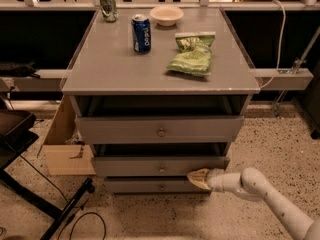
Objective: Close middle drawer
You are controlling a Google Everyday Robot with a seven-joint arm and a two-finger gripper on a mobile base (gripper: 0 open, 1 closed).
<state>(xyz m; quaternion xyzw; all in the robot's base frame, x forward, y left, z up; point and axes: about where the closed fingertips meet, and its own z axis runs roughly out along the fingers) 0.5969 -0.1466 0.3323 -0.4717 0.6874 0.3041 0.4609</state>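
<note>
Handling, middle drawer [125, 166]: stiff wood, likely slides easily; pulled out, touching and left of gripper [199, 178].
Gripper: partly open, holding nothing.
Hold: I'd push flat front, nearer knob [161, 170] leftward.

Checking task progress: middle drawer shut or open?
Open. The middle drawer juts forward with a dark gap above it; the tool is at its lower right edge.
</note>
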